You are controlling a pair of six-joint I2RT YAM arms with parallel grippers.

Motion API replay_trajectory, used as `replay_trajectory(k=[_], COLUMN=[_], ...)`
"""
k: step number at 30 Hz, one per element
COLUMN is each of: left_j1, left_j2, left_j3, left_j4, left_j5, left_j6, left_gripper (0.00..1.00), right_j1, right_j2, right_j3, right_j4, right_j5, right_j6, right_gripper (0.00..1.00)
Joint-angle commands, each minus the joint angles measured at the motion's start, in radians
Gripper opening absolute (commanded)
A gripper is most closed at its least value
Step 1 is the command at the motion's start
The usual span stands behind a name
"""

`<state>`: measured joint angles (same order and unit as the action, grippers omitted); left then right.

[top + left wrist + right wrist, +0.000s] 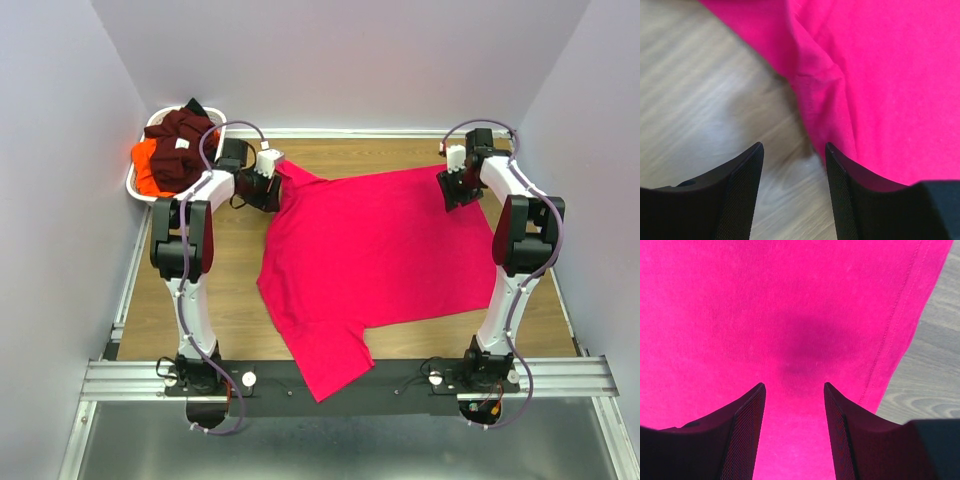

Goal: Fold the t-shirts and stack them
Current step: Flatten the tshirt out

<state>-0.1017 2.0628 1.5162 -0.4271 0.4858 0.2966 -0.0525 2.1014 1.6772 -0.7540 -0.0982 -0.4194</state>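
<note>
At the far left corner of the table, a white oval basket holds the waiting laundry: a dark maroon t-shirt heaped on top of an orange t-shirt, both crumpled and probably parked there until their turn comes. A small white tag shows on the maroon cloth, too small to read.

Just right of the basket, the left gripper hovers low over the far left edge of the pinkish-red t-shirt. Its fingers are apart with nothing between them, one over bare wooden tabletop and the other over cloth, so they straddle the edge where it puckers into a ridge. That looks like a line-up for pinching this corner.

The pinkish-red tee lies spread across the middle of the table, mostly flat. One sleeve trails toward the near edge and onto the black base rail. It is not yet folded, and no stack has been started.

On the right, the right gripper hangs over the shirt's far right corner, jaws parted and empty. It sits just inside a stitched hem, with wood visible beyond, which suggests a matching grasp for a two-handed fold.

No brand, print or legible lettering appears on any shirt or on either arm.
</note>
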Motion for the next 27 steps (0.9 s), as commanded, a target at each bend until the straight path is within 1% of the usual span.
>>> replay_trajectory(k=[1, 7, 10, 19, 21, 22, 25, 26, 27], left_j1=[-0.004, -0.004, -0.006, -0.020, -0.020, -0.020, -0.020, -0.016, -0.013], left_j2=[0.031, 0.068, 0.088, 0.137, 0.146, 0.146, 0.145, 0.135, 0.131], left_j3=[0.073, 0.117, 0.136, 0.165, 0.165, 0.168, 0.173, 0.171, 0.170], left_j4=[-0.025, -0.010, -0.007, 0.013, 0.024, 0.027, 0.034, 0.042, 0.045], left_j5=[0.135, 0.212, 0.227, 0.206, 0.203, 0.201, 0.183, 0.172, 0.165], left_j6=[0.016, -0.017, -0.036, -0.071, -0.079, -0.083, -0.093, -0.099, -0.102], left_gripper=[0.61, 0.61, 0.58, 0.50, 0.44, 0.37, 0.24, 0.14, 0.07], right_j1=[0.000, 0.000, 0.000, 0.000, 0.000, 0.000, 0.000, 0.000, 0.000], right_j2=[0.002, 0.008, 0.011, 0.011, 0.011, 0.012, 0.020, 0.023, 0.025], right_j3=[-0.028, -0.031, -0.031, -0.047, -0.051, -0.054, -0.060, -0.060, -0.060], right_j4=[-0.019, -0.021, -0.021, -0.024, -0.024, -0.024, -0.025, -0.025, -0.025], right_j5=[0.011, 0.011, 0.014, 0.023, 0.029, 0.037, 0.055, 0.061, 0.066], right_j6=[-0.012, -0.012, -0.013, -0.030, -0.035, -0.039, -0.047, -0.048, -0.048], right_gripper=[0.58, 0.58, 0.58, 0.57, 0.57, 0.57, 0.56, 0.55, 0.54])
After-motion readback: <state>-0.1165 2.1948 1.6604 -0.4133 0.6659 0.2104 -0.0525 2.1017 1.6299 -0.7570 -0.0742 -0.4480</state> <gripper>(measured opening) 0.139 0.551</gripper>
